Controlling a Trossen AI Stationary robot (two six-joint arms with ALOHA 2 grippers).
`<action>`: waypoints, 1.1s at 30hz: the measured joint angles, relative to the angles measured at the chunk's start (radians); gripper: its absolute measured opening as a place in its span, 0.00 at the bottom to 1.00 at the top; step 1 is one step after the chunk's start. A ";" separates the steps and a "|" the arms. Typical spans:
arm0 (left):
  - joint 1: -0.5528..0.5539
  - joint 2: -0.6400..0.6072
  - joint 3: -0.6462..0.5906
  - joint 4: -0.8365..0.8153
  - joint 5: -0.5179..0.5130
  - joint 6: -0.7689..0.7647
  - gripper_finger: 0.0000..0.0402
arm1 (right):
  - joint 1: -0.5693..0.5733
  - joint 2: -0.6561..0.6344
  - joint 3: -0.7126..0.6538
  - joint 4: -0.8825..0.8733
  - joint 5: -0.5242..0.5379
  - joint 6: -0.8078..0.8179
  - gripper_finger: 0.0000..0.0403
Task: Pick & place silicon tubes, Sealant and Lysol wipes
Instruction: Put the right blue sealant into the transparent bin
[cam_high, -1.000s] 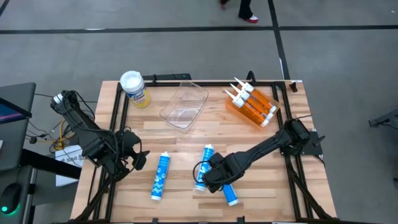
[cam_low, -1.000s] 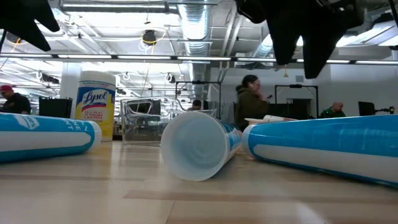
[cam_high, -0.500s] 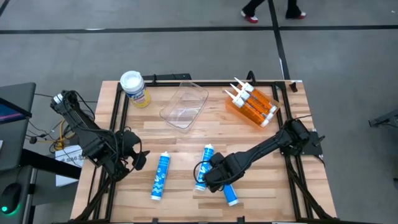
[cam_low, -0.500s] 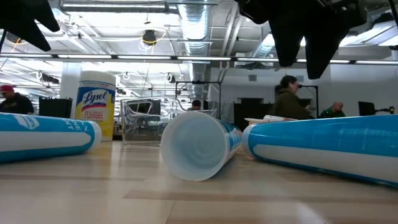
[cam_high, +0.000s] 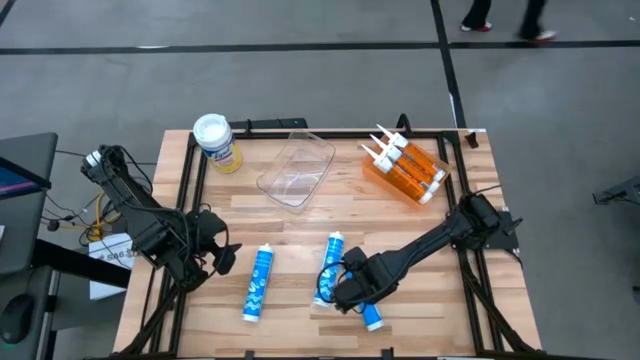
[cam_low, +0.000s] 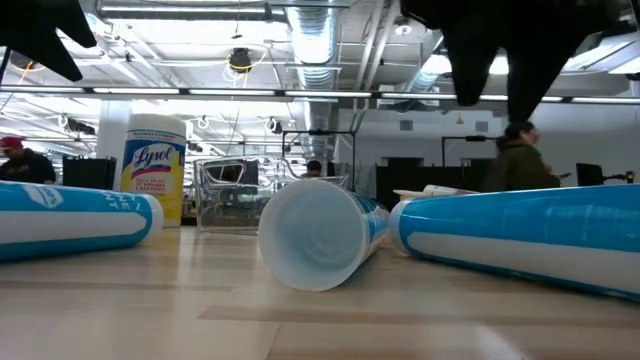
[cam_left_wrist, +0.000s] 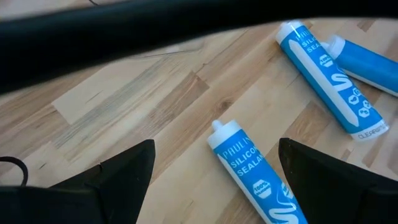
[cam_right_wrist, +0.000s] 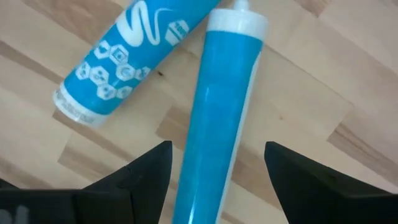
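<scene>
Near the surface's front edge, the right hand hovered spread over a blue tube lying between its fingers.

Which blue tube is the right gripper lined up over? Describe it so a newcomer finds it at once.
On the wooden table, find the three blue sealant cartridges lying at the front. Two lie close together; the open right gripper hangs over the rightmost blue cartridge. Unlike its neighbour's hexagon-printed side, it shows a plain blue side with a pale stripe.
</scene>
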 joint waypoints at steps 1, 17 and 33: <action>0.000 0.000 0.000 0.000 0.000 0.000 0.83 | 0.004 0.000 0.000 -0.002 -0.003 0.002 0.62; 0.000 0.000 0.000 0.019 0.000 0.000 0.83 | 0.028 0.078 0.002 0.048 -0.092 0.069 0.62; 0.000 0.000 0.000 0.025 0.019 -0.001 0.83 | 0.028 0.253 0.004 0.072 -0.185 0.009 0.62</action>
